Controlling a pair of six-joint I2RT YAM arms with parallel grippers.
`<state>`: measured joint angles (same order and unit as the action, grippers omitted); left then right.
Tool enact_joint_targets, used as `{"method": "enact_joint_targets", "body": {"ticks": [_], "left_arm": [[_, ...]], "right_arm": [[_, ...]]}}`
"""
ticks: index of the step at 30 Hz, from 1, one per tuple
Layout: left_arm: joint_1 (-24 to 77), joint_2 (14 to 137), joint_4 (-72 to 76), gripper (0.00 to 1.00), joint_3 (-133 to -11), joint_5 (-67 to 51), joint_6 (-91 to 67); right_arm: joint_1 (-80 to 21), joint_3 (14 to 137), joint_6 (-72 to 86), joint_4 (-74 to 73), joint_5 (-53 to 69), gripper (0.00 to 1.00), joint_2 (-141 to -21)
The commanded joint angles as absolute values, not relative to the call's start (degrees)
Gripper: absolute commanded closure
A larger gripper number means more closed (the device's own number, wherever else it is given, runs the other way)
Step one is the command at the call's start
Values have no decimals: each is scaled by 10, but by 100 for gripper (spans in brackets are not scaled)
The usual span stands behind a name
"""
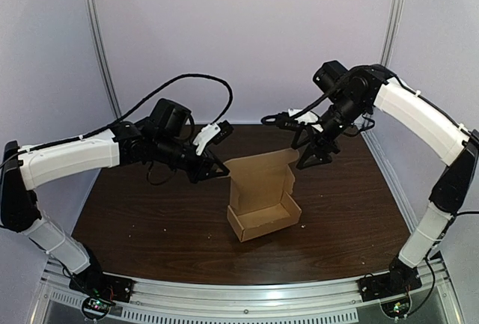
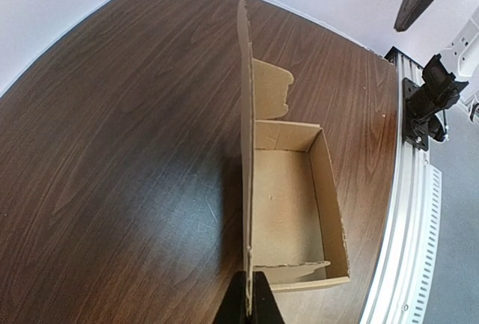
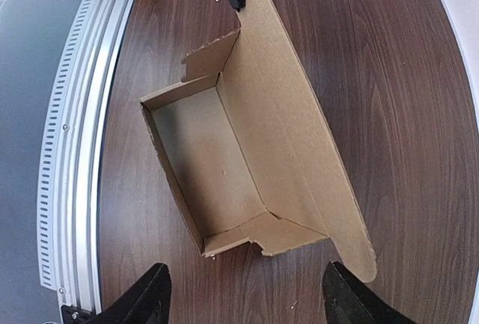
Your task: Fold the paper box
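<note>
Dark wood worktop (image 1: 150,212), pale walls (image 1: 247,32): the paper box (image 1: 263,218) sits there, its lid (image 1: 258,178) upright. Left of the box, the left end effector (image 2: 248,301) pinches the lid's edge (likely steadying it). Right of the box, the right end effector (image 1: 313,156) hangs wide open and empty, probably ready to push the lid.

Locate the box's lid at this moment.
In the top view the lid stands upright at centre frame, behind the box's tray, its left edge pinched by the left pincer, with the open right pincer just off its right end.
</note>
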<state>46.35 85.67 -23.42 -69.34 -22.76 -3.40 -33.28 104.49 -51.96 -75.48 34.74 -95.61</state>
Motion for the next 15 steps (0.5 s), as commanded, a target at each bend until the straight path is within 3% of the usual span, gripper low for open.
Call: {"method": "enact_joint_targets", "body": {"ticks": [1, 15], "left_arm": [[468, 839, -249, 100, -714, -243, -8], [471, 839, -282, 100, -728, -260, 16]], "right_arm": [[-363, 1076, -531, -739, 314, 30, -990], [-374, 1121, -530, -703, 317, 30, -1069]]}}
